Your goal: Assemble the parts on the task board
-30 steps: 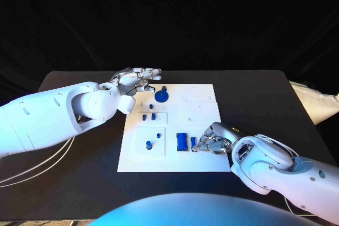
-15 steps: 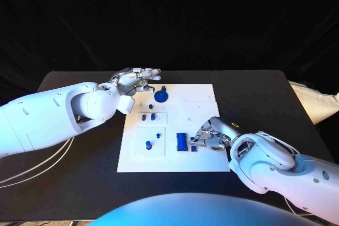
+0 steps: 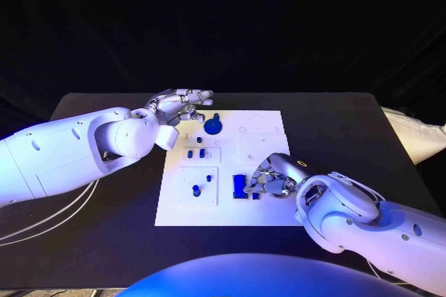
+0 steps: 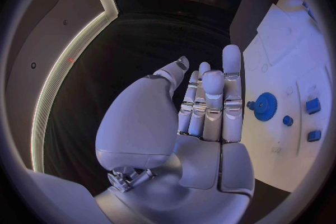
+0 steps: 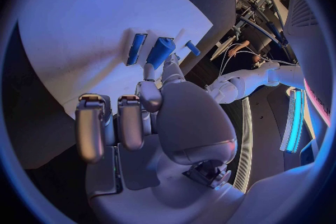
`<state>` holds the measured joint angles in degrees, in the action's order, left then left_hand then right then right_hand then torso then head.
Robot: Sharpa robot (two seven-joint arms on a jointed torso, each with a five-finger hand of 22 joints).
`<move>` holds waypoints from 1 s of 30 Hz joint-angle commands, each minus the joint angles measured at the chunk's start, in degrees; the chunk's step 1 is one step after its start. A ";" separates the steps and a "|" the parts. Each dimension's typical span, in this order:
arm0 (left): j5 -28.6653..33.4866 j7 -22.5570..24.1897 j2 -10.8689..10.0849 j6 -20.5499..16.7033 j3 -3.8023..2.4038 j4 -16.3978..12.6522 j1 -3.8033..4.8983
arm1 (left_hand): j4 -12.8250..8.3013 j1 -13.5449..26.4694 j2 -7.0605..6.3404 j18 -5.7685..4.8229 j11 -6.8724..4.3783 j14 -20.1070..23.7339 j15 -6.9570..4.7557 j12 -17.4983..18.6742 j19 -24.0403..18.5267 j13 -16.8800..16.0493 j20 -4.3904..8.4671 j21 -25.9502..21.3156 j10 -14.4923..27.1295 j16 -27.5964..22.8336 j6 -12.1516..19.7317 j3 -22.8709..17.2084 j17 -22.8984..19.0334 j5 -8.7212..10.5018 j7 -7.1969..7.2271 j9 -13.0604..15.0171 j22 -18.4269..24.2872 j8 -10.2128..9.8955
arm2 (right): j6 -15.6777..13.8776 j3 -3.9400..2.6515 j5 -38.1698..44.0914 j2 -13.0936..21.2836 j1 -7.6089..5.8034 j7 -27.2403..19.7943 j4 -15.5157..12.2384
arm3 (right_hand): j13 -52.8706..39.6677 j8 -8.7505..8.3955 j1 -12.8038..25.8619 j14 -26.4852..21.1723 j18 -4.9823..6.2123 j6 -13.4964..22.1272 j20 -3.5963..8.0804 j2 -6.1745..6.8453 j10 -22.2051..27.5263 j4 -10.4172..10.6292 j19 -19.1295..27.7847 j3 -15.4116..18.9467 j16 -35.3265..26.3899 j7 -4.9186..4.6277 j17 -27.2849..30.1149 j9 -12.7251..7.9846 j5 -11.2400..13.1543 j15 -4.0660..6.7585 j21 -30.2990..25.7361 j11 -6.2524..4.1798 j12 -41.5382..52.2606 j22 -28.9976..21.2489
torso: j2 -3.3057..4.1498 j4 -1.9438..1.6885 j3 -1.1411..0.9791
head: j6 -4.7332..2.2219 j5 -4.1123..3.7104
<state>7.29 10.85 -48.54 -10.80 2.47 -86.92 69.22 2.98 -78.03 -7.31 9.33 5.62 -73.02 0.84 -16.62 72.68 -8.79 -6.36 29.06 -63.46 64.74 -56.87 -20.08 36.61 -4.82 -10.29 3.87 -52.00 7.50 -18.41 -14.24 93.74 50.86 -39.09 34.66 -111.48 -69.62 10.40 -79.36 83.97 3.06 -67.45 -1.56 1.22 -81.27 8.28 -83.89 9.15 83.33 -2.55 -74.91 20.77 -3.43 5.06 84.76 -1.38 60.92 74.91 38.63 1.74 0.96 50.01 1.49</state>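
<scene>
While left hand [image 3: 182, 104] stays open off board's far corner, right hand [image 3: 267, 181] has slid onto blue block [image 3: 240, 185]; grip unclear.

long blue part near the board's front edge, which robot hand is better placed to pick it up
Right. The right robot hand is already at the long blue part, fingers beside it. The left robot hand hangs open past the task board's far corner.

You see a black surface [image 3: 111, 239] with the white task board [image 3: 265, 142] lying flat in its middle. White cables [image 3: 51, 223] lie at its 8 o'clock side.
</scene>
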 commanded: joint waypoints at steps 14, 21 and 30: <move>-0.17 0.21 0.24 1.11 -0.04 0.01 0.01 | 0.06 -0.12 0.45 1.07 0.08 0.43 0.02 -0.33 -0.28 -0.05 -0.14 -0.27 0.31 0.21 0.23 0.32 -0.08 -0.20 0.02 0.05 0.05 0.20 | 3.10 0.08 2.70 -1.00 0.04 -0.49 0.57 | -1.11 0.27 -0.73 3.87 -0.99 -0.64 0.48 -0.03 -1.07 -0.70 -1.99 -0.01 0.10 -0.02 -2.78 0.13 0.29 0.28 0.25 -0.37 0.74 6.08 | 0.03 0.03 -0.03 | -0.01 0.45; -0.17 0.20 0.25 1.09 -0.04 0.01 0.01 | 0.06 -0.12 0.45 1.07 0.08 0.43 0.02 -0.33 -0.28 -0.05 -0.14 -0.27 0.31 0.21 0.23 0.32 -0.08 -0.20 0.02 0.05 0.05 0.20 | 4.60 0.24 2.79 -1.34 0.08 -0.56 0.77 | -1.31 0.31 -0.84 3.87 -1.00 -0.72 0.49 0.00 -1.17 -0.83 -2.01 -0.02 0.09 0.01 -2.77 0.17 0.30 0.30 0.27 -0.40 1.02 6.12 | 0.00 0.02 -0.03 | -0.01 0.53; -0.17 0.20 0.26 1.10 -0.04 0.01 0.01 | 0.06 -0.12 0.45 1.07 0.08 0.43 0.02 -0.33 -0.28 -0.05 -0.14 -0.27 0.31 0.21 0.23 0.32 -0.08 -0.20 0.02 0.05 0.05 0.20 | 4.46 0.34 3.01 -1.56 0.11 -0.43 0.96 | -1.52 0.39 -0.82 3.88 -1.00 -0.86 0.51 -0.15 -1.29 -0.89 -2.01 -0.05 0.11 0.05 -2.83 0.23 0.27 0.32 0.27 -0.42 1.29 6.13 | 0.02 0.06 -0.06 | -0.01 0.52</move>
<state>7.25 10.78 -48.40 -10.73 2.47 -86.85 69.22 2.98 -78.02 -7.31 9.32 5.62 -73.02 0.84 -16.62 72.68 -8.78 -6.36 29.06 -63.47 64.74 -56.88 -20.09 36.61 -4.82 -10.29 3.87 -52.01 7.50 -15.46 -14.08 95.95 49.42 -39.14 34.47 -110.62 -69.70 10.40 -79.56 84.04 3.05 -67.84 -1.35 1.14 -81.46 7.65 -84.11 9.16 83.33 -2.58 -74.90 20.95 -3.43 5.10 84.76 -1.18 61.03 74.94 38.64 1.76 0.92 50.01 2.05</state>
